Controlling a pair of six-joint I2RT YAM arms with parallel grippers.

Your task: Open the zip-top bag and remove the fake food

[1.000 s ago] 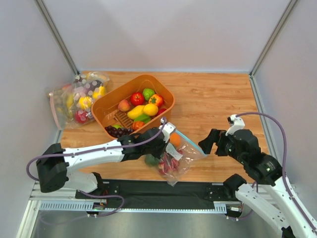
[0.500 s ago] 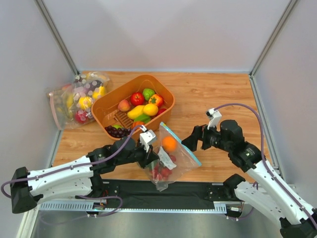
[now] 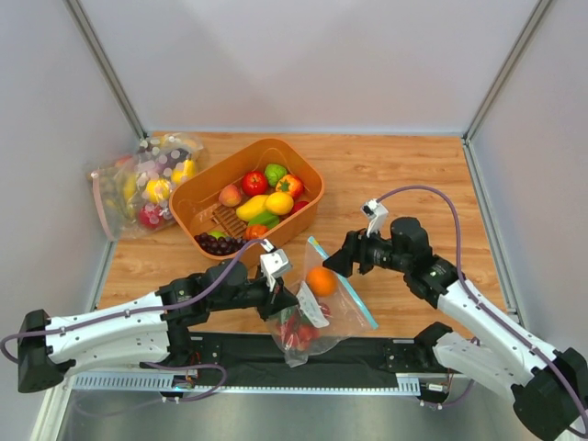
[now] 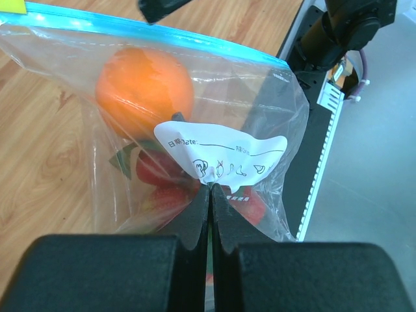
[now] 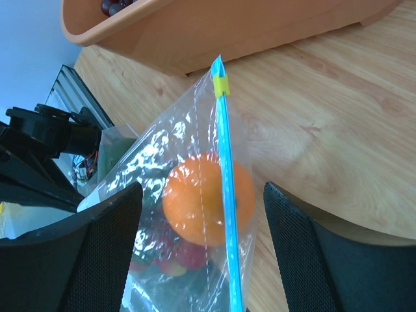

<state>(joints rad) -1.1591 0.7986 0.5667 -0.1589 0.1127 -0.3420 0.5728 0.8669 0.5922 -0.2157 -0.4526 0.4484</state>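
The zip-top bag (image 3: 347, 296) holds an orange (image 3: 321, 280) and red pieces (image 3: 296, 329)

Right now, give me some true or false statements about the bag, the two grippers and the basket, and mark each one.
1. The left gripper is pinched shut on the zip-top bag. True.
2. The right gripper is clamped on the zip strip. False: it is open, with a finger on either side of the bag.
3. The orange lies loose on the table. False: it is inside the bag.
4. A yellow slider sits near one end of the zip strip. True.
5. The basket is empty. False: it holds fake produce, including a red tomato.
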